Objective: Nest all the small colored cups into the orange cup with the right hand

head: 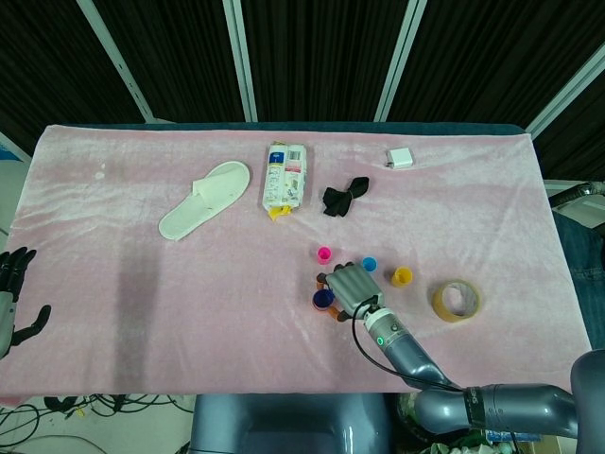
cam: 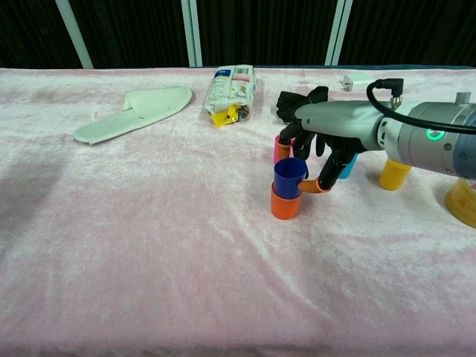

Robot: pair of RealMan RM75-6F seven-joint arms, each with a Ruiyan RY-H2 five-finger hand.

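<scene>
On the pink velvety cloth covering the bench (cam: 149, 245), right of centre and toward the near edge, the small orange plastic cup (cam: 285, 204) stands upright with the dark blue plastic cup (cam: 289, 175) set inside it, the blue one's upper half rising above the orange rim. The robot's right hand (cam: 327, 141) reaches over this pair from the right, its black fingers (cam: 303, 143) curled down around the blue cup's far side and an orange-tipped thumb (cam: 315, 186) against the cup's right side, so the hand grips the blue cup. In the head view the stack's top shows nearly whole at the same hand's left.

Just behind the stack, a small magenta cup (cam: 280, 149) stands upright, partly hidden by the fingers. A small light-blue cup (head: 370, 262) shows past the hand's far side, and a small yellow cup (cam: 394, 172) stands well to the right of it. A roll of tan packing tape (head: 456, 300) lies flat further right.

Across the far half of the bench lie a white slipper (head: 204, 199), a white printed snack packet (head: 285, 177), a crumpled black cloth (head: 343, 197) and a small white charger block (head: 399, 158).

At the left edge of the head view, the left hand (head: 13, 301) hovers over the bench's left end, fingers spread, holding nothing.
</scene>
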